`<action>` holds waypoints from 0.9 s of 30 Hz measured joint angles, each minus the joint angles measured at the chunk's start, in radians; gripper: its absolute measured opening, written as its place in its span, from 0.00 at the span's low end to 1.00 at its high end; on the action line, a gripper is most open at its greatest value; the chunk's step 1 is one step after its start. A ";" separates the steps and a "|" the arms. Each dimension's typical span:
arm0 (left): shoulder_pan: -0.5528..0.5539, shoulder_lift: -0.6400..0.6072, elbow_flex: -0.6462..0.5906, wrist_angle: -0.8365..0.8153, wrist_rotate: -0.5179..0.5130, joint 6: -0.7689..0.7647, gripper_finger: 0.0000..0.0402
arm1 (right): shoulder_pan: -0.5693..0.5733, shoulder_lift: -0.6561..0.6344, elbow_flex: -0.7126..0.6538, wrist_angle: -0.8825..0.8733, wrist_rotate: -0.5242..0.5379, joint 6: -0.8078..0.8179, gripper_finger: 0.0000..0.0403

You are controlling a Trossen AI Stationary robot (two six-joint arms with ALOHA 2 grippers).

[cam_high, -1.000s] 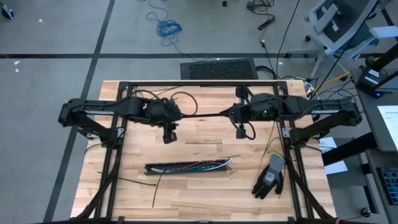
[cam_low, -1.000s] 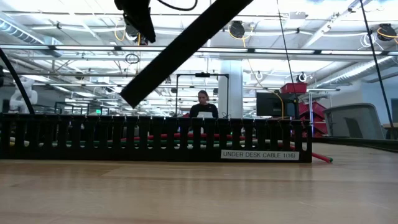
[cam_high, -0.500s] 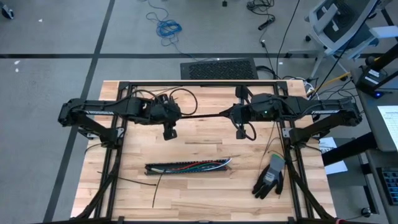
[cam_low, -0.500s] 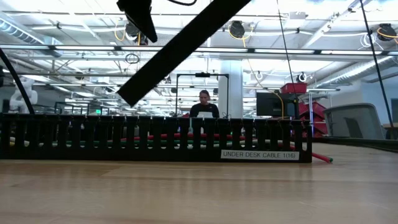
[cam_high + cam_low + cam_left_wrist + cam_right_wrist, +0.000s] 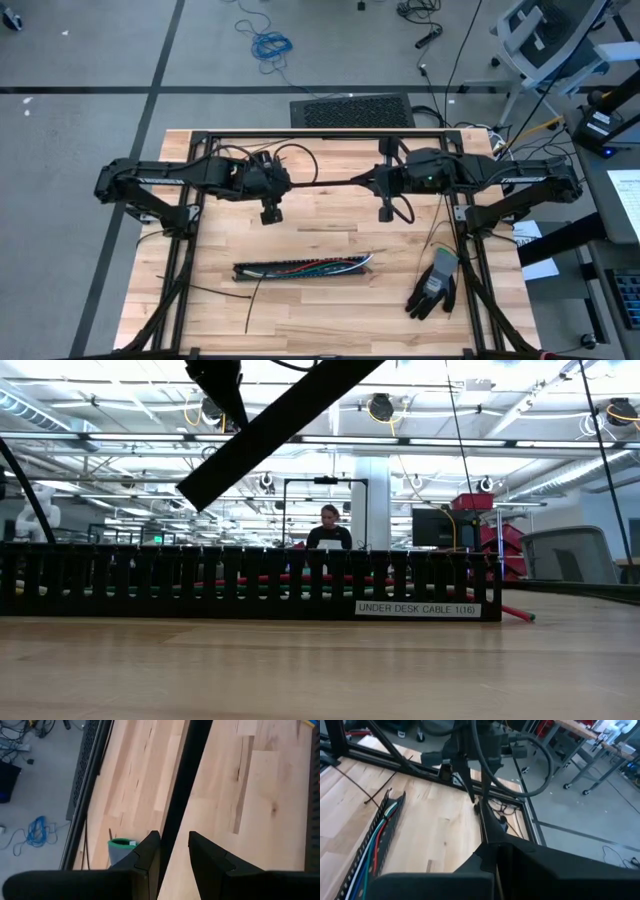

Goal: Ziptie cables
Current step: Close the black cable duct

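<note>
My left gripper (image 5: pixel 302 186): part open around long, flat black strip
My right gripper (image 5: pixel 362 182): closed on the strip's other end
Bundle of coloured cables (image 5: pixel 305 267): in black slotted tray (image 5: pixel 250 272), below both grippers

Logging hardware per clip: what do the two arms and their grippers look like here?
Both arms are dark, near-black, slim and jointed, reaching in from the table's sides. The left arm carries looping black cables; the right arm shows a small green light and a hanging cable loop. The left gripper has two flat, matte black, angular fingers; the right gripper is likewise black.
</note>
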 joint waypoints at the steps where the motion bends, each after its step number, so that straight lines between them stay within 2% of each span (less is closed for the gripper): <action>1: 0.000 0.000 0.000 0.000 -0.002 0.000 0.25 | 0.000 0.000 0.000 0.007 0.000 0.000 0.00; 19: 0.006 0.028 0.000 -0.064 -0.059 0.034 0.25 | 0.029 0.000 0.048 0.010 0.003 0.000 0.00; 21: 0.006 0.029 0.000 -0.057 -0.085 0.043 0.21 | 0.035 0.000 0.048 0.011 0.005 0.000 0.00; 24: 0.011 0.029 0.000 -0.041 -0.111 0.050 0.07 | 0.035 0.000 0.048 0.013 0.013 0.005 0.00; 27: 0.017 0.029 0.000 -0.028 -0.111 0.037 0.05 | 0.034 -0.002 0.050 0.017 0.015 0.022 0.00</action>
